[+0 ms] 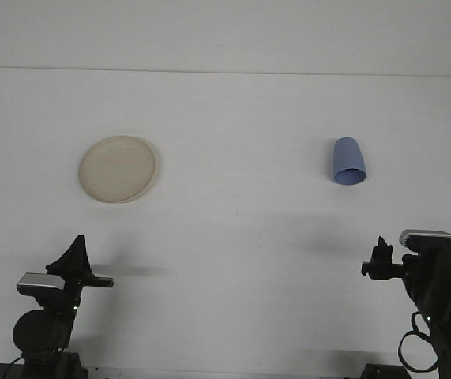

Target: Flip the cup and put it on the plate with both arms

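Note:
A blue cup lies on its side on the white table at the right, its open mouth turned toward me. A cream plate rests flat at the left. My left gripper sits low at the front left, well short of the plate. At the front right, my right gripper is also low and stays well in front of the cup. Neither gripper touches anything. The left one is closed and the right one is open.
The table's far edge meets a pale wall along the top. Wide bare tabletop lies between the plate and the cup, and between the arms and both objects.

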Controlling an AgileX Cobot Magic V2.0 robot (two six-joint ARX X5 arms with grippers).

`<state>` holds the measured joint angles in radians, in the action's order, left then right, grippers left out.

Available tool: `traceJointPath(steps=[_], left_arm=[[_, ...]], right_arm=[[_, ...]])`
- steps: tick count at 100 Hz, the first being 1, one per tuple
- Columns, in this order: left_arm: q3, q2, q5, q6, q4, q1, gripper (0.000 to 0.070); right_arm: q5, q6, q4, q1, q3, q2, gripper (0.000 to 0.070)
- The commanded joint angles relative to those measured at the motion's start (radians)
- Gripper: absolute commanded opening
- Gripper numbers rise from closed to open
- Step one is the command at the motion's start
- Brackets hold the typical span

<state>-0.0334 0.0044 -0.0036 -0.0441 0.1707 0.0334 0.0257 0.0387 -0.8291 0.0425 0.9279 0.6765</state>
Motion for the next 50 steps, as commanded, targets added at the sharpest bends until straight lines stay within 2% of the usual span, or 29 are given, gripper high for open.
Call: traceJointPath(steps=[1,14,30,50], left_arm=[[0.018,-0.001,-0.005,-0.010,0.011,0.000,0.0011],[0.018,-0.001,-0.005,-0.010,0.011,0.000,0.0011],[0.018,-0.001,-0.005,-0.010,0.011,0.000,0.0011],[0.018,-0.001,-0.005,-0.010,0.011,0.000,0.0011]], right_arm=[[0.001,0.014,0.025,0.003,0.014,0.040,0.0480],[0.006,0.011,0.113,0.003,0.014,0.138,0.0480],[0.078,-0.002,0.323,0.003,-0.016,0.232,0.0482],[0.025,-0.014,0.530,0.004,-0.135,0.288,0.0481]])
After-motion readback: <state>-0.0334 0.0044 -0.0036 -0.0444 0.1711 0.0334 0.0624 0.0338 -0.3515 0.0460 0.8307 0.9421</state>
